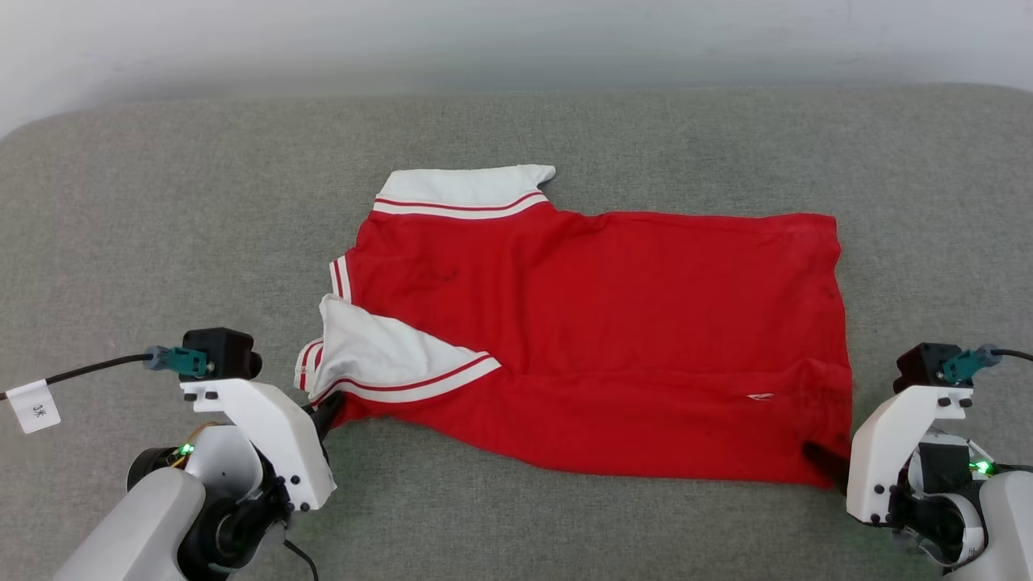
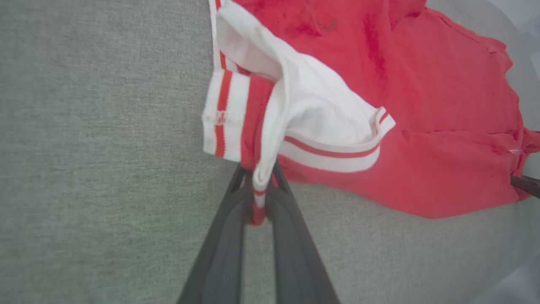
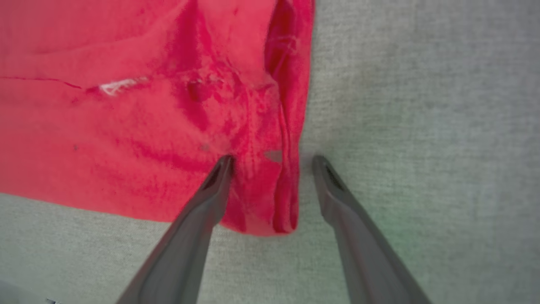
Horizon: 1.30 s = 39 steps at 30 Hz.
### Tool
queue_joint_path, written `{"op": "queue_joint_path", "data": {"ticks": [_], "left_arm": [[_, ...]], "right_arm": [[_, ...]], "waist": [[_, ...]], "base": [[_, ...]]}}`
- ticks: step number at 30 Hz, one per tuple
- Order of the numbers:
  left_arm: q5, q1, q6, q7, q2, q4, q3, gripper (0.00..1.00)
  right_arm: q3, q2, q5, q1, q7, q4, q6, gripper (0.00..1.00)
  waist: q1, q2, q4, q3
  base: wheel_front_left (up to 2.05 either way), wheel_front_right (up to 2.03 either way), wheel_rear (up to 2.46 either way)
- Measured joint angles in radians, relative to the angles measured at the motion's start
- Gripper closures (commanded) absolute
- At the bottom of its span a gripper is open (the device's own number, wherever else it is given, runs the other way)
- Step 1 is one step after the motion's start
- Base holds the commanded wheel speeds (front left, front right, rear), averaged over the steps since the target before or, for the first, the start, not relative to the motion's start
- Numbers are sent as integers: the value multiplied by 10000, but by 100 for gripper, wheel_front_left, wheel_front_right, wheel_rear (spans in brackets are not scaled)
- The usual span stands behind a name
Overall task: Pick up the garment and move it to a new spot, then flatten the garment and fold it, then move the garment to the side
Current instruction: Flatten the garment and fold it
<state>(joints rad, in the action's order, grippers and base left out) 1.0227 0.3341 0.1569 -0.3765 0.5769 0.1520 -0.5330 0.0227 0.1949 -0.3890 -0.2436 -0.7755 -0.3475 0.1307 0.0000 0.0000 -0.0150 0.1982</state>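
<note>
Garment (image 1: 597, 339), red jersey, thin, light and limp, likely to bunch: lies partly folded on grey upholstered surface (image 1: 161, 242); left gripper (image 2: 257, 198) pinched on striped sleeve trim, right gripper (image 3: 272, 158) spread wide astride near hem corner, the likely second hold.

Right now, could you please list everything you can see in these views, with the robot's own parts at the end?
jersey: one, red with white sleeves and red-striped white trim, lying spread out on the mat
mat: one, grey fabric, beneath the jersey and both grippers
wall: one, white, behind the mat's far edge
tag: one, white, on the black cable at the far left
left gripper: one, dark fingers, shut on the jersey's striped trim at its near left corner
right gripper: one, dark fingers, open, straddling the jersey's near right corner
</note>
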Motion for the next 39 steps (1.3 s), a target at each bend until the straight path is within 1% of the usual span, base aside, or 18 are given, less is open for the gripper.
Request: {"op": "queue_joint_path", "data": {"ticks": [1,5,9,15,20,27,31,32,33,34,35,39], "left_arm": [[0,-2,15,6,-13,4,-2,100],[21,-33,27,69,-111,48,-17,100],[186,-286,107,188,-222,203,33,100],[305,-688,140,454,-353,384,102,100],[476,-1437,244,642,-334,408,142,100],[662,-2410,633,690,-52,-94,257,100],[859,-2614,623,453,-77,-109,159,100],[869,-2639,617,464,-127,-52,140,100],[811,-2638,617,537,-150,19,123,63],[794,-2625,617,573,-171,88,125,0],[767,-2611,614,681,-221,178,136,0],[510,-2296,514,1331,-393,431,276,0]], "right_arm": [[-21,4,-8,-48,-15,-65,-6,100],[-236,-6,-104,-223,4,-186,-15,100],[-483,117,-238,-227,111,-178,-15,100],[-1028,295,-531,-81,378,31,2,100],[-1369,472,-800,344,477,242,2,100],[-1346,700,-1141,1053,487,593,2,100],[-1181,713,-1141,1431,458,506,2,100],[-1135,702,-1151,1503,493,458,2,92],[-1135,706,-1131,1557,635,458,2,6],[-1131,709,-1118,1611,809,462,2,0],[-1152,708,-1114,1653,995,468,2,0],[-1158,688,-953,1729,2443,646,2,0]], "waist": [[0,0,21,33],[0,0,5,5],[0,0,-47,-268],[1,0,-69,-905],[0,0,-37,-1576],[-1,0,99,-2208],[0,0,130,-2230],[0,0,111,-2224],[0,0,86,-2212],[0,0,61,-2197],[0,0,33,-2183],[0,0,-126,-2165]], "base": [[0,0,0],[0,0,0],[0,0,0],[0,0,0],[0,0,0],[0,0,0],[0,0,0],[0,0,0],[0,0,0],[0,0,0],[0,0,0],[0,0,0]]}}
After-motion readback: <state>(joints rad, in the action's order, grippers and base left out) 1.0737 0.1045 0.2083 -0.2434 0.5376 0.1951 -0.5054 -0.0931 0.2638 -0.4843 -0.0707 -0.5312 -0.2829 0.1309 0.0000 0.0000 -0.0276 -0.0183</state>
